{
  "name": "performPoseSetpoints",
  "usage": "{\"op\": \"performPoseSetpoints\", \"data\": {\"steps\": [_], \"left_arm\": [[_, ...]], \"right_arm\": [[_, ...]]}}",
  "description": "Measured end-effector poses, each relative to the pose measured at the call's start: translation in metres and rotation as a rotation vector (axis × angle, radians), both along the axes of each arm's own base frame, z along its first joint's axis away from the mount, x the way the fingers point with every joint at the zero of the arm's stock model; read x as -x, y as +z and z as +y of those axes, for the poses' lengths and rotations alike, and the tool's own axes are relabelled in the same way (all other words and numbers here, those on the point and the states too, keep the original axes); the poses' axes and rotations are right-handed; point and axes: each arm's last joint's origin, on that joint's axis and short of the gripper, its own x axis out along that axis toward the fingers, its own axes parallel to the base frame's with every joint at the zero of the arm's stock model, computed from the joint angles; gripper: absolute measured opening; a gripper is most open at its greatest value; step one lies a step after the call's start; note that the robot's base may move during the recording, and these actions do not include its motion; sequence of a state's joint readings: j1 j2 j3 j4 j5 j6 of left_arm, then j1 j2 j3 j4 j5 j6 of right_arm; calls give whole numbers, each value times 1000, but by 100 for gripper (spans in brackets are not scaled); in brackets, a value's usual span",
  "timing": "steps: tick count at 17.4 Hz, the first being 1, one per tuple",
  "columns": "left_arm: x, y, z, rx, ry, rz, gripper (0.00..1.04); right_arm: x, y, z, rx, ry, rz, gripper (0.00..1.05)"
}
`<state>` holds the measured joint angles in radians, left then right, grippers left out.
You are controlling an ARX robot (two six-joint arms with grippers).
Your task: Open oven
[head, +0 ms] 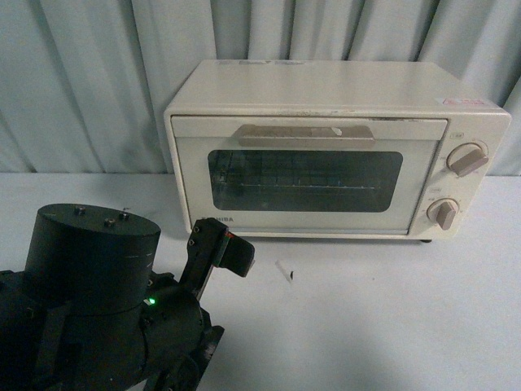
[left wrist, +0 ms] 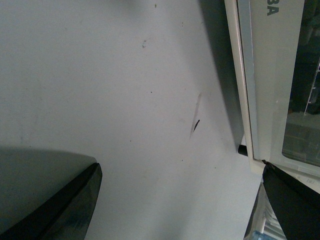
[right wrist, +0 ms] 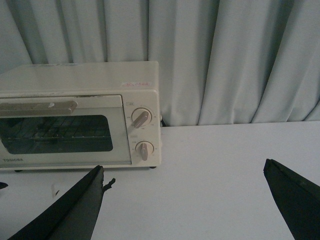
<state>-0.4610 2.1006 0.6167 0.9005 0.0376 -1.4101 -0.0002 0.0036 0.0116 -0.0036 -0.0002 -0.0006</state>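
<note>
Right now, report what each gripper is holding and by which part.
Nothing is held. The left gripper and the right gripper are both open and empty; the handle of the oven is untouched.

TOSHIBA — low on the oven [right wrist: 100, 77]

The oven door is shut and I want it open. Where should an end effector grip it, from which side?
Grip the flat bar handle along the top of the door, coming in from the front. The bar runs level and stands proud, so a pinch from above and below should hold.
</note>
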Motion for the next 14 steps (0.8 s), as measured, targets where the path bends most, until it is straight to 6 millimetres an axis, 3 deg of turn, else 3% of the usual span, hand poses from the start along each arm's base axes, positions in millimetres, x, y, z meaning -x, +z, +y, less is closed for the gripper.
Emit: {"op": "performPoseSetpoints", "data": {"steps": [4,5,6,7,14], "left_arm": [[0,0,0,0,0,0,98],[0,0,0,0,0,0,98],[0,0,0,-1,-1,0,98],[0,0,-1,0,-6,-1,98],[0,0,-1,0,-7,-1,98]], "right_arm": [[0,0,0,0,0,0,98],[0,-2,0,-25,-58,71,98],[-22,6,3,-58,-317,212,87],[-47,12,5,-30,-414,198,65],[-88,11,37,40,-269,221,23]]}}
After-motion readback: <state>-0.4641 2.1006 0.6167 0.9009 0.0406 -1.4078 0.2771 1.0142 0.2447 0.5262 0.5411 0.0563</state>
